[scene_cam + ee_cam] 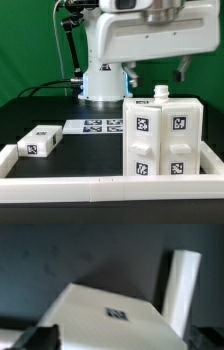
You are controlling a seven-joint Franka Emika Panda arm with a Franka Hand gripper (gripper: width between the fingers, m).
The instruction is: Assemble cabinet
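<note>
The cabinet (160, 135) is a tall white box with several black-and-white tags on its front. It stands upright at the exterior view's right, with a small white knob (160, 92) on top. My gripper (157, 73) hangs just above it, its dark fingers (183, 68) apart. In the wrist view a white cabinet face with one tag (118, 313) fills the space between the two dark fingers (40, 337). The gripper (122, 339) is open; I cannot tell whether the fingers touch the white face. A small white tagged panel (40, 142) lies flat at the exterior view's left.
The marker board (100, 125) lies flat behind the panel. A long low white border rail (100, 185) runs along the front and up both sides; a stretch shows in the wrist view (182, 286). The robot base (100, 85) stands at the back.
</note>
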